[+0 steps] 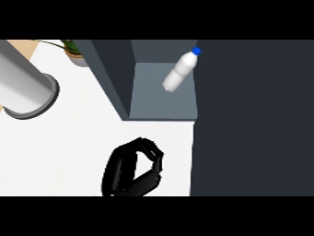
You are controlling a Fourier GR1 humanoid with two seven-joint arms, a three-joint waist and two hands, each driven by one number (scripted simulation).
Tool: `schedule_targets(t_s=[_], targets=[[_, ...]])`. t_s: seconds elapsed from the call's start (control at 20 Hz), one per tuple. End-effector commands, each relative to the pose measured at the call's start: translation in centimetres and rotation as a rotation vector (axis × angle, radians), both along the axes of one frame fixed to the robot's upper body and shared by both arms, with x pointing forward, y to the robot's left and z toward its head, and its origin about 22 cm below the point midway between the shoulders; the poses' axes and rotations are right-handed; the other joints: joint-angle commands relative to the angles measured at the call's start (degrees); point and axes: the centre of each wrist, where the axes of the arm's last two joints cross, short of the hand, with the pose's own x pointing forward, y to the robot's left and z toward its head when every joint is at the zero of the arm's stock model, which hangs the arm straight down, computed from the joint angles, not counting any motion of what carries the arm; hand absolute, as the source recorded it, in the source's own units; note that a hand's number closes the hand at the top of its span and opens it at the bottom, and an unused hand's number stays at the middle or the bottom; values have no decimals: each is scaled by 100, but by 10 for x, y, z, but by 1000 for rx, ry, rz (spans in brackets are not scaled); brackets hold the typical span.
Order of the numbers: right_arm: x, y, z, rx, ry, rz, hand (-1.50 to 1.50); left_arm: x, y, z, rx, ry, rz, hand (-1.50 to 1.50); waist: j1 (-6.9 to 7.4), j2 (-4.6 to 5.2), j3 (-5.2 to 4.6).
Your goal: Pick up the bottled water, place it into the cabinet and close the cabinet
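Note:
The bottled water, white with a blue cap, stands tilted inside the open cabinet. Its cap leans toward the right side, against the edge of the dark cabinet door. The bottle rests on the grey shelf floor and nothing holds it. My left hand is low on the white counter, in front of the cabinet opening and just left of the door. Its fingers and thumb are curled into a loop with nothing in them. My right hand does not show.
A large pale grey cylinder with a dark rim crosses the upper left. A potted plant stands at the back, left of the cabinet's side wall. White counter spreads to the left of my hand.

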Motion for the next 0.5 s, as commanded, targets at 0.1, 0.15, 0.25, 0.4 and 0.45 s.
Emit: schedule_targets(t_s=[0.1,0.15,0.25,0.4,0.45], targets=[[-11,25,32,-130,-24,87,150,-27,58,12,55,-14,-11,150,-30,2,0],[-12,34,36,-150,-22,111,150,-29,63,15,46,-20,-18,150,-25,0,-4],[-7,33,35,-195,5,227,150,-34,70,16,56,-8,-2,150,-9,-5,-5],[-12,45,38,-208,-4,313,150,-35,100,21,95,-19,28,150,-76,-32,-11],[-10,46,33,-186,-29,326,150,-38,102,22,82,-25,31,150,-74,-26,-6]])
